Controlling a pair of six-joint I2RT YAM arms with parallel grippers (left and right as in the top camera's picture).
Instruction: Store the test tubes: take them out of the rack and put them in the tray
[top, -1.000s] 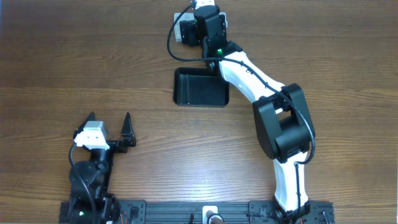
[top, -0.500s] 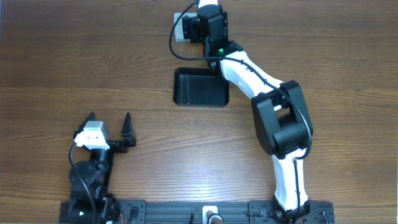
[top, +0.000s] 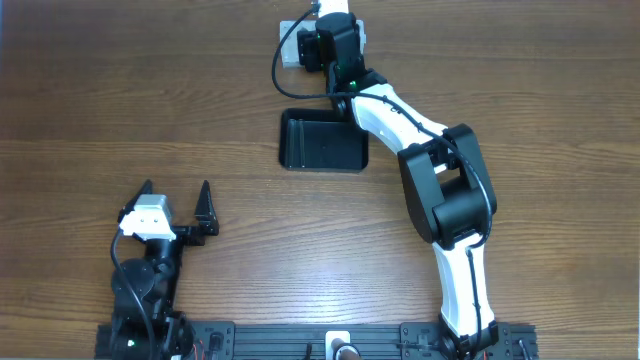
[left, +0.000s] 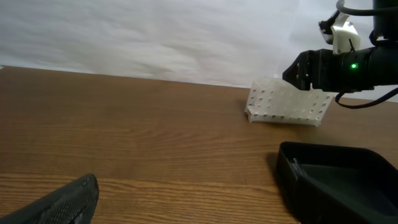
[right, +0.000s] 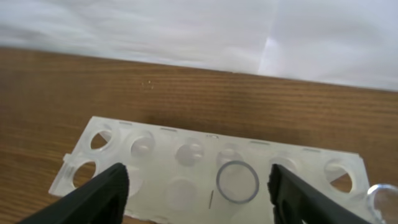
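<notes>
A translucent white rack (right: 186, 168) lies at the table's far edge, also seen as the rack (top: 290, 48) and the rack (left: 287, 104). One clear test tube (right: 237, 182) stands in a middle hole, its round rim facing up. Another tube rim (right: 380, 195) shows at the rack's end. My right gripper (right: 198, 179) hovers over the rack, open, its fingers (right: 106, 190) straddling the middle tube without touching it. The black tray (top: 322, 142) sits just nearer than the rack and holds a clear tube along its left side. My left gripper (top: 176, 196) rests open near its base, far from both.
A white wall or sheet rises right behind the rack (left: 155, 31). The right arm's links (top: 445, 190) stretch over the tray's right side. Bare wooden tabletop (top: 120, 90) spreads to the left.
The right gripper has edged a little farther out over the rack, and its elbow has shifted slightly left. The left arm has not moved.
</notes>
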